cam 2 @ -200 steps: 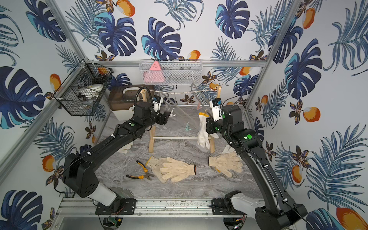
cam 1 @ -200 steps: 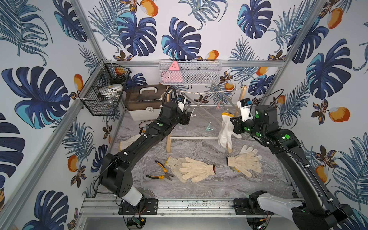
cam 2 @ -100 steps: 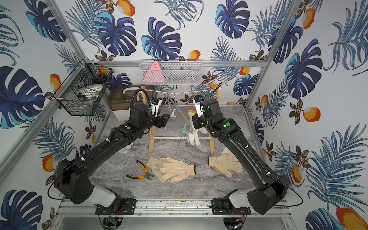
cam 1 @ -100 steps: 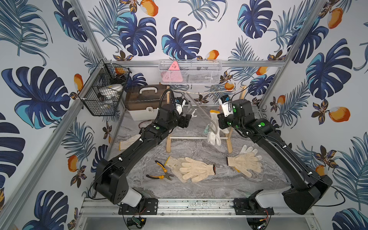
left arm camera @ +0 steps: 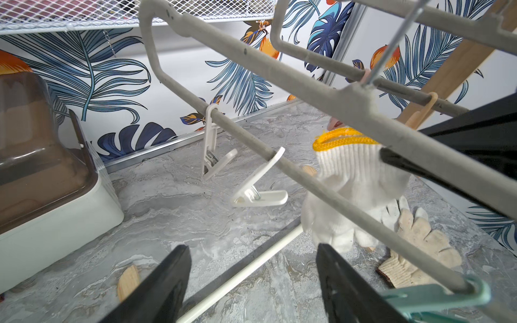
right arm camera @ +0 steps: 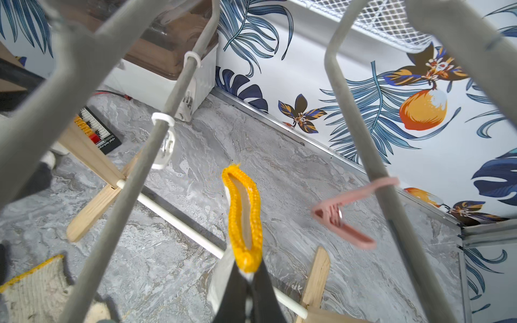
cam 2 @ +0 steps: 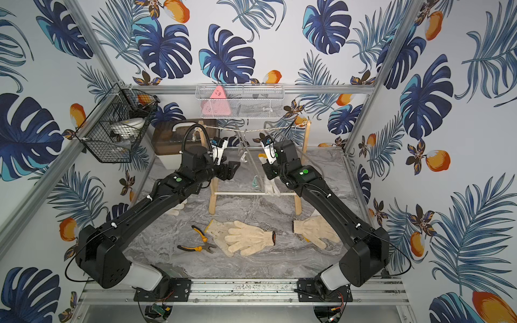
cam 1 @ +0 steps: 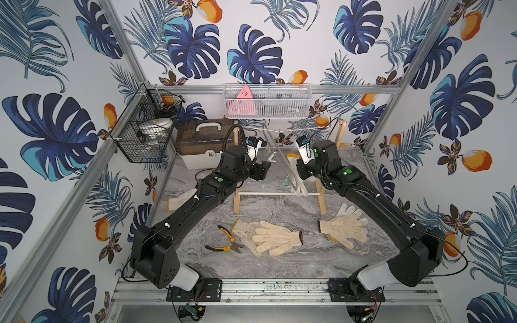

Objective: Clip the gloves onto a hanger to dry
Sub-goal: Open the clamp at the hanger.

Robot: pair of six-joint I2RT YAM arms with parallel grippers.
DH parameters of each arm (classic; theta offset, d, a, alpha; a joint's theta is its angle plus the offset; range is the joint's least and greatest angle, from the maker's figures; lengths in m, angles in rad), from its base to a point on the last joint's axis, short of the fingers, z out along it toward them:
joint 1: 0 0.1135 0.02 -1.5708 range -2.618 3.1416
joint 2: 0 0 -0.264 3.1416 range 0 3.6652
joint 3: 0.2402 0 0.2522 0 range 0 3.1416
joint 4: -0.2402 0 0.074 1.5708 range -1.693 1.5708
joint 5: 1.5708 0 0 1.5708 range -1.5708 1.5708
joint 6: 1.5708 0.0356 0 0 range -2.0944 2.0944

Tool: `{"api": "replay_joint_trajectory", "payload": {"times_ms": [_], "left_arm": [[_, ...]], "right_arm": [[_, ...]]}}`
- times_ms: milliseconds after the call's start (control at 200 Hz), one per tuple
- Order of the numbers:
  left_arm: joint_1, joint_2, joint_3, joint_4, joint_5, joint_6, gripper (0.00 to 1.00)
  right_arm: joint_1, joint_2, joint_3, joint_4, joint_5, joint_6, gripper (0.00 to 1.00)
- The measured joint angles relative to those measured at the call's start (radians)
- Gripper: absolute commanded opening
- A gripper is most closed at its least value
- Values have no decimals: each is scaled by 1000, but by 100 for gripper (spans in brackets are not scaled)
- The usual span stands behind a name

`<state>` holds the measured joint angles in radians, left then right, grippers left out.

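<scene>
A white glove (right arm camera: 243,218) with a yellow cuff hangs from my right gripper (right arm camera: 247,275), which is shut on its cuff. In both top views this glove (cam 1: 296,181) dangles between the bars of the grey hanger (cam 1: 282,165), above the rack's white rail. My left gripper (left arm camera: 253,251) is open and empty just left of the hanger (left arm camera: 246,137), facing its white clip (left arm camera: 258,190) and the held glove (left arm camera: 355,173). A pink clip (right arm camera: 341,221) hangs right of the cuff. More gloves lie on the table: an overlapping pair (cam 1: 277,237), more at the right (cam 1: 344,226) and one under my left arm (cam 1: 179,200).
Orange-handled pliers (cam 1: 226,240) lie left of the glove pair. A brown-lidded box (cam 1: 201,139) stands at the back left beside a black wire basket (cam 1: 145,131). A white mesh basket (cam 1: 265,100) hangs on the back wall. The wooden rack (cam 1: 237,201) carries the hangers on a rope.
My right arm has swung left with the glove, from beside the rack's right post to between the hanger bars. The left gripper has stayed open and shifted only slightly.
</scene>
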<state>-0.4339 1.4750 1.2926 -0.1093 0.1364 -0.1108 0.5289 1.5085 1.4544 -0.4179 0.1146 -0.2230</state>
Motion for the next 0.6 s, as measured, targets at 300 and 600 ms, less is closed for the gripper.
{"api": "replay_joint_trajectory", "payload": {"times_ms": [300, 600], "left_arm": [[0, -11, -5, -21, 42, -18, 77], [-1, 8, 31, -42, 45, -12, 76]], "right_arm": [[-15, 90, 18, 35, -87, 13, 0], [-24, 187, 93, 65, -71, 58, 0]]}}
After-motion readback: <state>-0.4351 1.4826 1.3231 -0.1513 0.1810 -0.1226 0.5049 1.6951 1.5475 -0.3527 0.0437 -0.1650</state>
